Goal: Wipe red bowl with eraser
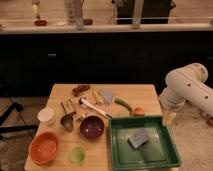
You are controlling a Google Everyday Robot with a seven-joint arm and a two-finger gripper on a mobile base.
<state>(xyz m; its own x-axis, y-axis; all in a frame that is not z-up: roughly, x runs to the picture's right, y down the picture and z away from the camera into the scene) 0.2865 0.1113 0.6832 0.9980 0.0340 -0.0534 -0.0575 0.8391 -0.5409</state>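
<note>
The red bowl (44, 147) is orange-red and stands empty at the table's front left corner. The eraser (67, 106), a small tan-brown block with a darker face, lies on the table behind the white cup (47, 116), apart from the bowl. My gripper (170, 118) hangs at the end of the white arm (187, 89), just off the table's right edge beside the green tray. It is far from both the eraser and the red bowl, and it holds nothing that I can see.
A dark maroon bowl (92, 127) stands mid-table and a green cup (76, 154) at the front. The green tray (150, 155) holds a blue-grey sponge (138, 139). A white-handled tool (93, 107), a metal scoop (67, 122), a green vegetable (123, 105) and an orange fruit (138, 111) lie around them.
</note>
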